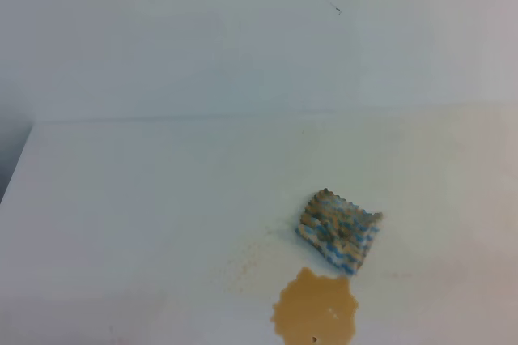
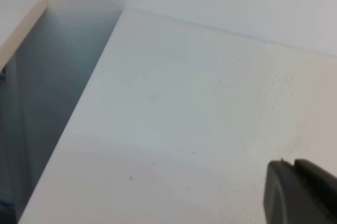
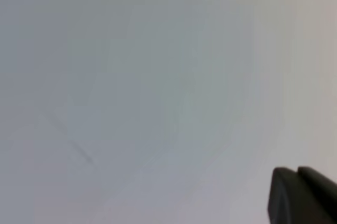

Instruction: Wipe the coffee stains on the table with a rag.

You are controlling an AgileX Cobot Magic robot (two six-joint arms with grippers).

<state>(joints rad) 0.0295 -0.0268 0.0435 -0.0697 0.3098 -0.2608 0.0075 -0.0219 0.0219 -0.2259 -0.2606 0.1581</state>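
The rag (image 1: 339,230), a small blue-and-white striped cloth with tan soiled patches, lies flat on the white table (image 1: 146,223), right of centre. The coffee stain (image 1: 315,309), a tan puddle with a wavy outline, sits just in front of the rag, nearly touching its near corner. Faint tan speckles (image 1: 243,260) spread to the left of it. Neither gripper shows in the exterior high view. The left wrist view shows only a dark finger (image 2: 300,192) at the bottom right, over bare table. The right wrist view shows only a dark finger (image 3: 303,195) against a blurred pale surface.
A pale wall (image 1: 202,37) rises behind the table. The table's left edge (image 2: 79,113) drops into a dark gap, with another cream surface (image 2: 18,19) beyond it. Tiny dark specks (image 2: 218,83) dot the tabletop.
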